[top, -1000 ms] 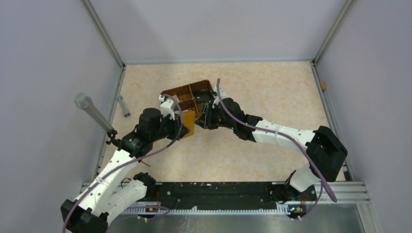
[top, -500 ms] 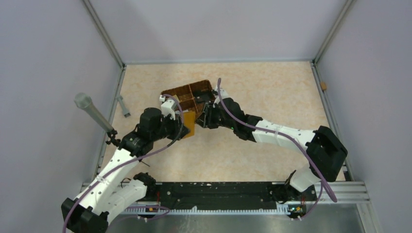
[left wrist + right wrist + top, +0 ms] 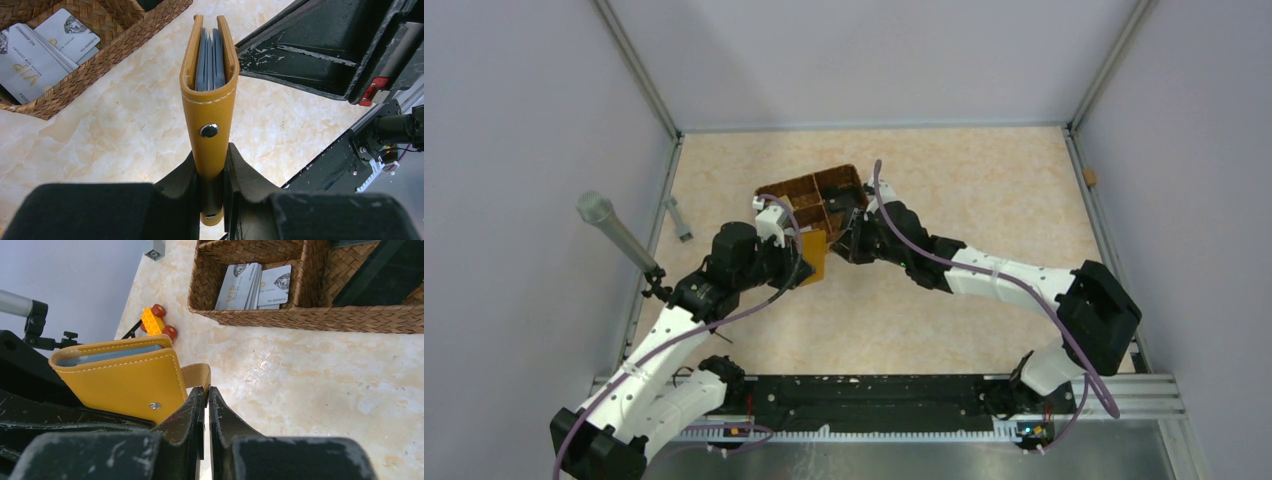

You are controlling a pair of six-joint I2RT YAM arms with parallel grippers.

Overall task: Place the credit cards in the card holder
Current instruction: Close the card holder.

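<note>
Here the flat mustard-orange leather card holder point(image 3: 210, 105) stands on edge, clamped low in the left gripper point(image 3: 211, 162). Its long axis runs straight out from the jaws, open mouth away. The right gripper point(image 3: 205, 392), fingers pressed together, touches its strap. Loose grey credit cards point(image 3: 248, 286) lie beyond, in the brown woven basket point(image 3: 300, 317).
</note>
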